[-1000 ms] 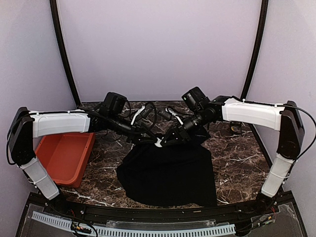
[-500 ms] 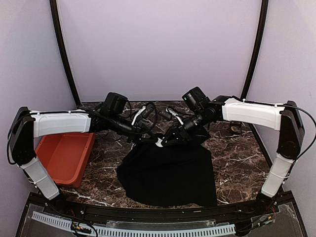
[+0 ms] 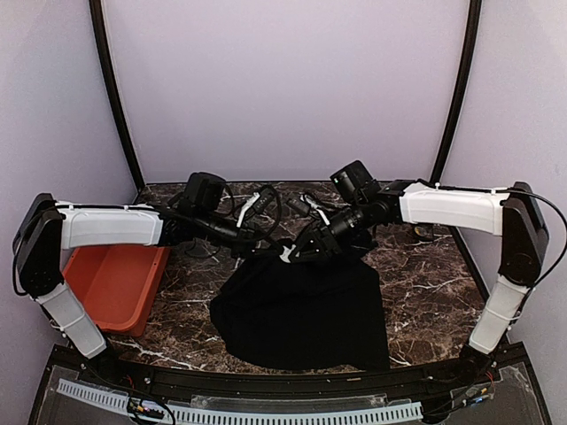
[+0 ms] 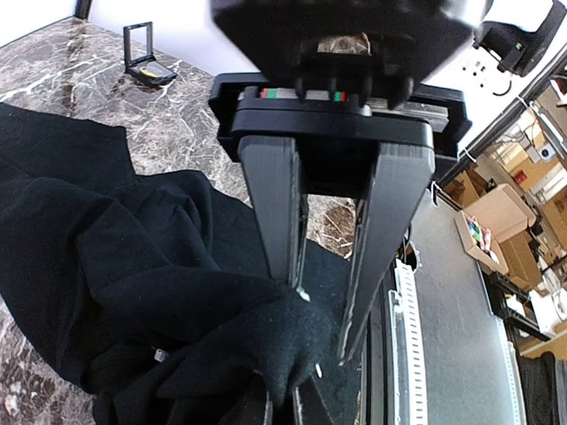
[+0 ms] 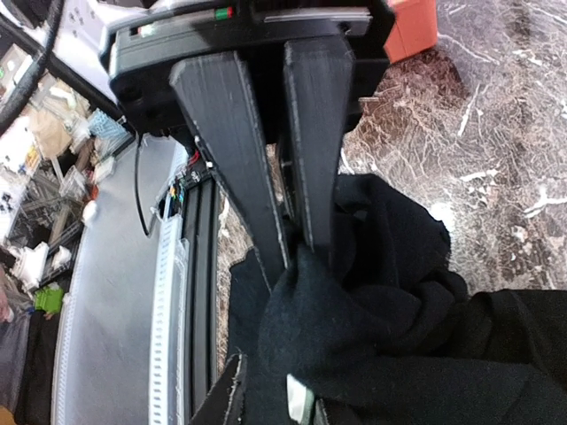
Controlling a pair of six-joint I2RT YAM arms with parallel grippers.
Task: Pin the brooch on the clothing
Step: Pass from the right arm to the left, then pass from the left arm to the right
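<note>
The large plain black short-sleeved T-shirt [image 3: 301,310] lies crumpled in the middle of the dark brown marble-patterned tabletop with white veins [image 3: 425,283]; its near part spreads flat and roughly square, while its far edge is bunched and lifted off the surface; no print shows on the cloth in any view.

The left gripper [image 4: 319,323] reaches in from the shirt's left side to that raised far edge; its two dark fingers are clamped on a thick fold of the black fabric, which bulges out below the tips.

The right gripper [image 5: 299,252] comes in from the shirt's right side to the same edge, tip to tip with the left one; its fingers stand a little way apart and a peak of cloth rises right up to the tips; whether the cloth is pinched there or only touching, I cannot tell.

A small white item [image 3: 285,255] sits at the shirt's far edge, exactly where the two grippers meet; it is too small to make out.

A shallow orange-red plastic bin [image 3: 111,282] rests on the tabletop well to the left of the shirt, under the left arm; a small open black-framed case [image 4: 146,64] stands on the marble beyond the shirt, apart from the cloth; pale lilac walls [image 3: 283,88] close in behind and to both sides of the shirt.
</note>
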